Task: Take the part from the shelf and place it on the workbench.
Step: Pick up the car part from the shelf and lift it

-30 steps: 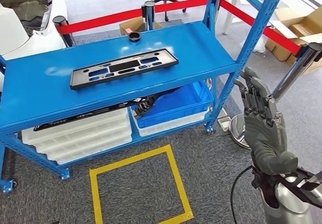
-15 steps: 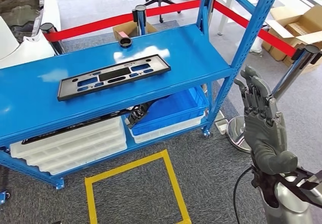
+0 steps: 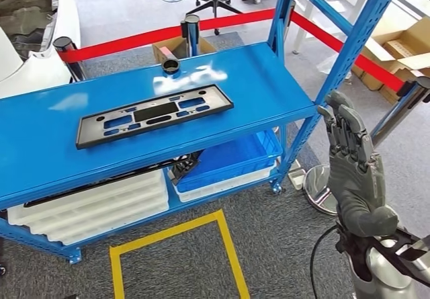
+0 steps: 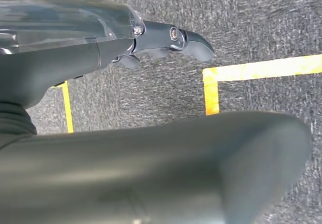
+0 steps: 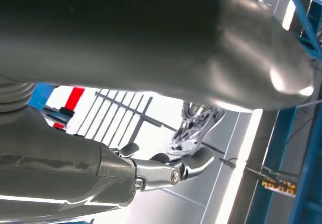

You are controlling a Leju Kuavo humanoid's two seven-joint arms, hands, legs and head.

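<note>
At the far left of the head view, a white car body [image 3: 30, 50] sits behind the blue shelf rack [image 3: 263, 70], with a red barrier tape [image 3: 132, 38] stretched along the rack's back edge between dark posts. On the rack's lower level, stacked white trays [image 3: 101, 208] lie to the left, with a long dark strip resting on top of them. On the upper shelf lies the part, a long flat black plate [image 3: 152, 113] with rectangular cut-outs through which the blue surface shows; it lies flat, slightly angled, left of the shelf's middle and free of any hand. Behind it, near the back edge, stands a small black ring-shaped cup [image 3: 170, 66]. Below and to the right of the plate, a blue bin [image 3: 238, 152] sits on a white tray on the lower level, next to a dark tangled item that is too unclear to name. On the grey carpet in front of the rack, yellow floor tape [image 3: 223, 235] marks a square.

The left hand [image 4: 152, 148] hangs over the carpet and the yellow tape in the left wrist view; its thick thumb and one dark finger lie extended and apart, holding nothing.

At the right, the right hand [image 3: 355, 171] is raised upright beside the rack's right post, well apart from the plate, its silver forearm rising from below. Its fingers [image 3: 345, 127] point upward, close side by side, slightly bent, with the thumb jutting sideways, and it grips nothing. Behind it stand a chrome post base [image 3: 317, 181] and cardboard boxes [image 3: 400, 44].
</note>
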